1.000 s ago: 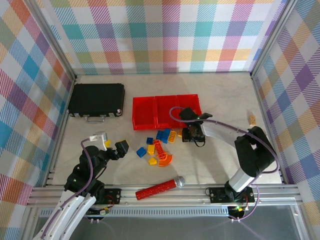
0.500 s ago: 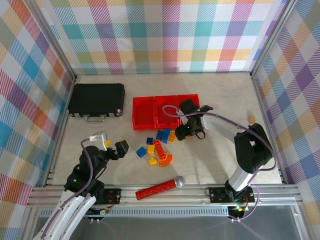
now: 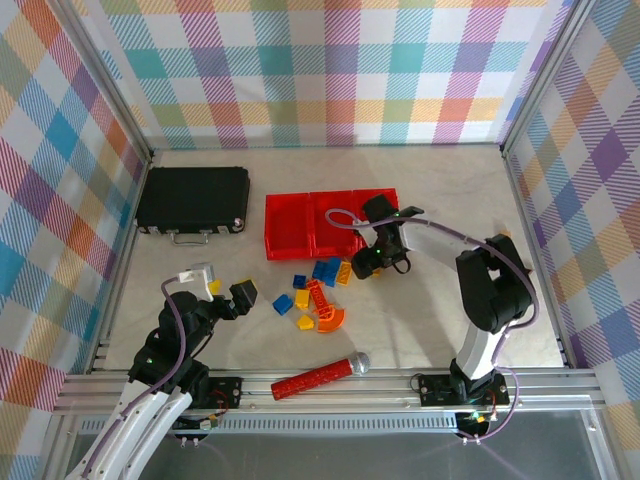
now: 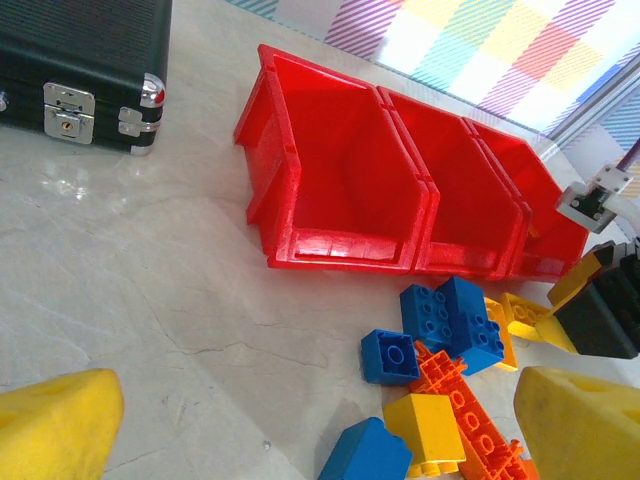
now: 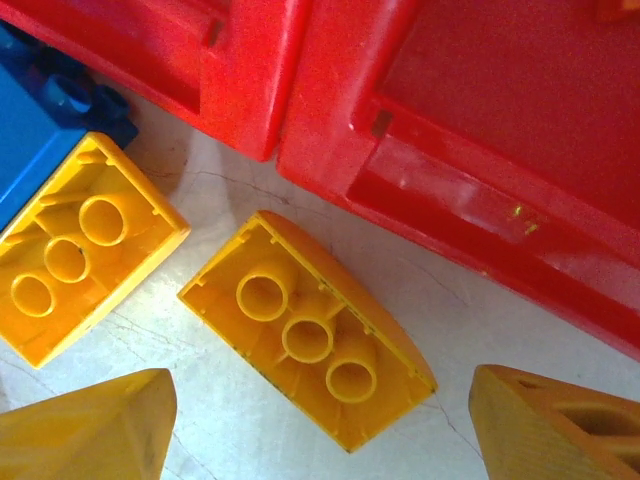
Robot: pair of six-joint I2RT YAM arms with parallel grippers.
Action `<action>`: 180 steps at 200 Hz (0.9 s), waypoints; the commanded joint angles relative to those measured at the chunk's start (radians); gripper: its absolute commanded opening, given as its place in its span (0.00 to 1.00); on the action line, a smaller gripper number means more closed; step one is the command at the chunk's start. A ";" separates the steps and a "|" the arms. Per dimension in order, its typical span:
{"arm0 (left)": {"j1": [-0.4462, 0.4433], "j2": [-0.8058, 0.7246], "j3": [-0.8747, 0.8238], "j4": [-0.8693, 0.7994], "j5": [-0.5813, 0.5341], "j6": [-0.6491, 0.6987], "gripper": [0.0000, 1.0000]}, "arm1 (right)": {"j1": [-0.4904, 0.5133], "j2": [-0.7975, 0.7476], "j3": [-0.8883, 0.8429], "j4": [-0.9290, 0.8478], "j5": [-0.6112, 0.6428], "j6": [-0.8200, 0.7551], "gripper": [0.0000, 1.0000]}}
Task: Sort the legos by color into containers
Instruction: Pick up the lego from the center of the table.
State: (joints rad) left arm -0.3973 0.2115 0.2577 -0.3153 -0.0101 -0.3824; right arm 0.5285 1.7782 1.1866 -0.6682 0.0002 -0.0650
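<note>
Just off the near wall of the containers, in the right wrist view, we see a yellow lego lying upside down on the table. Its hollow underside and three tubes face the camera. Its long axis runs from 10 o'clock to 4 o'clock, roughly parallel to the red wall.

The right gripper has its yellow fingertips spread wide. The lego sits between them, at 12 o'clock from their midpoint, and touches neither. A second yellow lego, also underside up, lies at 10 o'clock from the first, its axis running 8 to 2. It lies against a blue lego.

From above, we find the right gripper at the 2 o'clock edge of the loose legos. These lie at 6 o'clock from the containers.

The left gripper hangs at 9 o'clock from the pile, apart from it. Its own camera shows its fingers wide apart and holding nothing.

A black case lies at 9 o'clock from the containers.
</note>
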 commanded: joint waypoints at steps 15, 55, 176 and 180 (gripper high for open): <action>-0.010 -0.011 -0.012 0.003 -0.009 -0.010 1.00 | -0.001 0.038 0.039 0.017 -0.031 -0.025 0.77; -0.009 -0.011 -0.011 0.004 -0.009 -0.011 1.00 | -0.001 0.049 0.033 0.029 -0.072 -0.025 0.76; -0.009 -0.010 -0.014 0.007 -0.004 -0.012 1.00 | 0.026 -0.015 -0.032 0.011 -0.059 0.086 0.65; -0.009 -0.011 -0.014 0.007 -0.004 -0.011 1.00 | 0.029 -0.010 -0.032 0.013 -0.050 0.089 0.64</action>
State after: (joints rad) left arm -0.3973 0.2119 0.2573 -0.3153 -0.0124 -0.3824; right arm 0.5369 1.7863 1.1675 -0.6476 -0.0803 -0.0074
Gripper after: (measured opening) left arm 0.997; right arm 0.655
